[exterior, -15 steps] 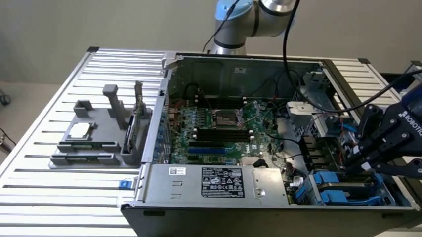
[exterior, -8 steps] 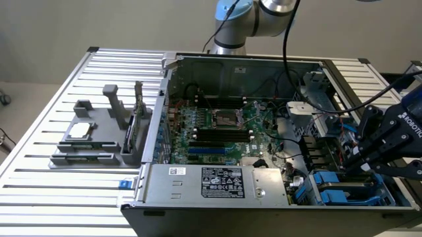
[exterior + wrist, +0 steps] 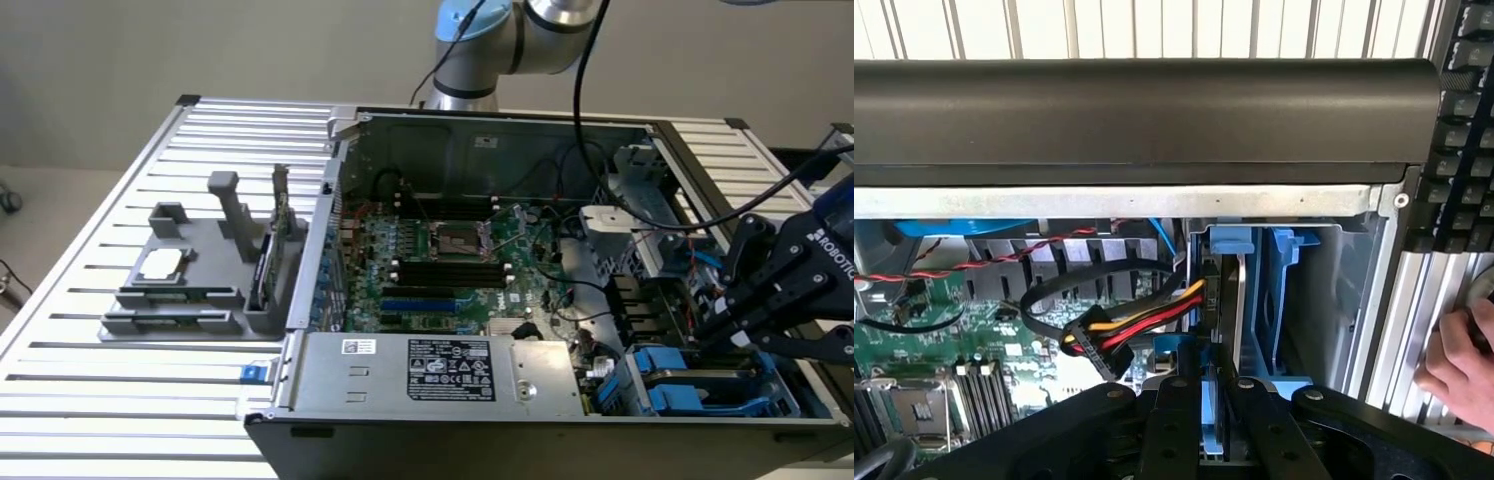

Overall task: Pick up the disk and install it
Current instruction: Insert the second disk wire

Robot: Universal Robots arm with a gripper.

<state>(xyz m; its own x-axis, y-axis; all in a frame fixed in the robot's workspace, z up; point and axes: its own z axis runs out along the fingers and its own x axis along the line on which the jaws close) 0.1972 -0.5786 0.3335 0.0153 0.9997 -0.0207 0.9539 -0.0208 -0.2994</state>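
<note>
Blue-framed disk (image 3: 1212, 420), black tool (image 3: 1204, 425) — green motherboard (image 3: 441, 265)

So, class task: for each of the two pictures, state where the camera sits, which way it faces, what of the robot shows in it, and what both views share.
Exterior view: off the arm, raised, looking down on the open computer case on a slatted table; the arm's silver joints and the black gripper at the exterior view's right show.
Wrist view: on the wrist, facing along the gripper into the drive bay; its black fingers flank the disk in its blue carrier; a person's hand rests outside.
Shared: gripper, motherboard, blue drive bay.
</note>
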